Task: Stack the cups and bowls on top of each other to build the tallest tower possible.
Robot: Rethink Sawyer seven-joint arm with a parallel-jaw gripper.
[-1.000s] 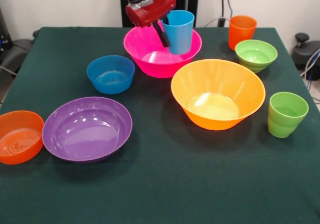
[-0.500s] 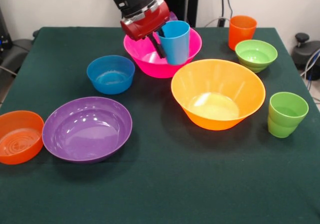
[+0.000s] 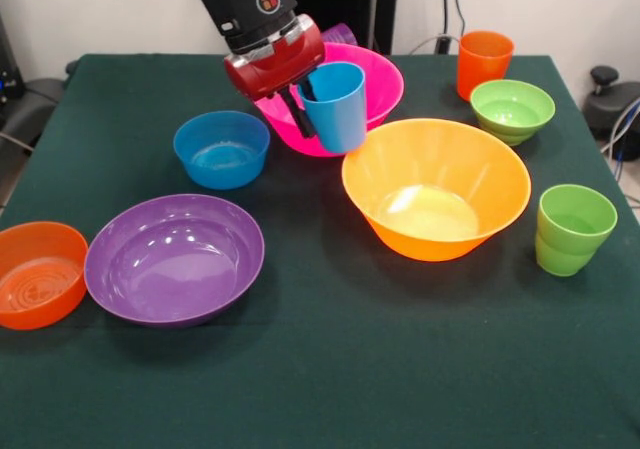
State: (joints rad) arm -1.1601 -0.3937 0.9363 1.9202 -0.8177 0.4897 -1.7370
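1. Bowls come first by size: the large glossy yellow-orange plastic bowl (image 3: 436,188) is my landmark. The large glossy pink plastic bowl (image 3: 372,81) sits just behind it, and the wide shallow purple plastic bowl (image 3: 174,258) lies well off to its left. I judge all of them light, stiff and slick, best taken by the rim.
2. Held in front of the pink bowl, the translucent sky blue plastic tumbler (image 3: 335,105) is clamped at its rim by my red and black gripper (image 3: 302,104), one finger inside and one outside. I reckon it is thin-walled and could slip.
3. A purple rim (image 3: 340,33) peeks out behind the arm; I cannot make out more of it.
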